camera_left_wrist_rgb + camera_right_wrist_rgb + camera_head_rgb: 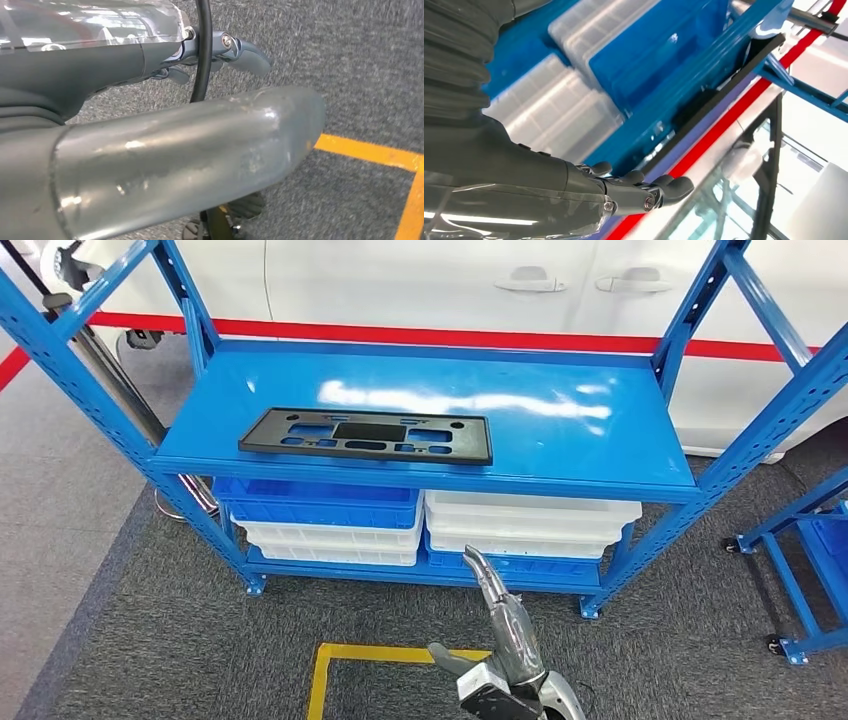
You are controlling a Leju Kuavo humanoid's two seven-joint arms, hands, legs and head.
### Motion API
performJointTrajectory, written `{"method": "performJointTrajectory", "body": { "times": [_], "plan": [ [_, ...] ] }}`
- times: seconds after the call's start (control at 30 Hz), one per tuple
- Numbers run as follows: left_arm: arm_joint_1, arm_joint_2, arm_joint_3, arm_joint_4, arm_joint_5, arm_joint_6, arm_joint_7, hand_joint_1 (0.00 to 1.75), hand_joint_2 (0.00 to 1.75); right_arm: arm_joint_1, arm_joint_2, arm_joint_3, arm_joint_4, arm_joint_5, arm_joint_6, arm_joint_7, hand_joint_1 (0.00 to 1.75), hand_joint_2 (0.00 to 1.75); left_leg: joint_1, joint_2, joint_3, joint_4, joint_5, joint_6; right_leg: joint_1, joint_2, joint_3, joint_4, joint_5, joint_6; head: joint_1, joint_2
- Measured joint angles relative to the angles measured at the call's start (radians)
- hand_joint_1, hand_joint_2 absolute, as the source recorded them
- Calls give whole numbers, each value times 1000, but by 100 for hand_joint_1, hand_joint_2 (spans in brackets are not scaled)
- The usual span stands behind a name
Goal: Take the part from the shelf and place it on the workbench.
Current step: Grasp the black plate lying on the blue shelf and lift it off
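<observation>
The part (366, 435) is a flat black rectangular frame with cut-outs. It lies near the front left of the blue shelf's top deck (560, 430). My right hand (497, 605) is raised low in front of the shelf, below the deck's front edge and to the right of the part, apart from it. In the right wrist view this hand (624, 192) has its fingers stretched out with nothing in them, and the part's black edge (724, 85) shows on the deck beyond. My left hand (190, 145) hangs over the grey carpet and holds nothing.
Stacked blue bins (315, 502) and white bins (530, 520) fill the lower shelf level. Blue uprights (700, 300) frame the deck. A white car (450, 280) stands behind the shelf. Yellow floor tape (380, 655) lies in front, and a second blue rack (810, 560) stands at the right.
</observation>
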Motion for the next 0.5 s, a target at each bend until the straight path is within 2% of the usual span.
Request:
{"method": "performJointTrajectory", "body": {
  "times": [0.07,0.1,0.13,0.2,0.23,0.27,0.3,0.37,0.4,0.43,0.5],
  "plan": [
    [-2,1,-4,0,-5,0,3,0,0,-4,-7,19,-6,64,-41,11,0,175,2,0,-3,9,-10,-11,-6,-1,5,-10,5,-7,0,0],
    [-3,2,-6,0,-7,-1,4,0,0,-6,-14,26,-10,100,-60,15,0,175,3,0,-14,35,-28,-17,-10,-3,8,-16,8,-12,0,0],
    [-4,3,-8,0,-10,-2,5,0,0,-8,-24,32,-14,137,-77,16,0,175,5,0,-34,82,-56,-23,-13,-5,11,-21,10,-15,0,0],
    [-6,5,-15,1,-16,-6,7,0,0,-11,-51,43,-18,208,-104,17,0,175,10,0,-95,211,-116,-35,-13,-9,11,-22,10,-18,0,0],
    [-6,6,-19,2,-19,-8,9,0,0,-11,-67,49,-19,243,-117,17,0,175,13,0,-119,259,-130,-40,-14,-10,11,-22,10,-18,0,0],
    [-6,6,-22,2,-21,-10,10,0,0,-11,-86,54,-20,277,-128,17,0,175,16,0,-128,274,-124,-44,-15,-11,12,-21,9,-17,0,0],
    [-6,6,-25,3,-24,-12,11,0,0,-11,-106,60,-22,312,-140,16,0,175,19,0,-117,250,-100,-48,-17,-11,13,-20,7,-14,0,0],
    [-8,7,-29,4,-29,-14,12,0,0,-11,-151,68,-34,386,-164,13,0,175,24,0,-55,120,-31,-54,-23,-11,16,-13,1,-3,0,0],
    [-9,7,-32,4,-32,-15,13,0,0,-11,-172,70,-42,421,-175,11,0,175,24,-3,-28,60,-10,-51,-23,-11,17,-8,-3,4,0,0],
    [-10,8,-37,4,-35,-16,13,0,0,-11,-191,71,-49,457,-185,8,0,175,22,-6,-11,24,-2,-45,-23,-11,16,-5,-5,11,0,0],
    [-13,9,-46,5,-41,-19,14,0,0,-12,-218,72,-61,529,-201,4,0,175,16,-11,-9,9,-4,-25,-21,-11,16,-6,-5,24,0,0]
  ]
}}
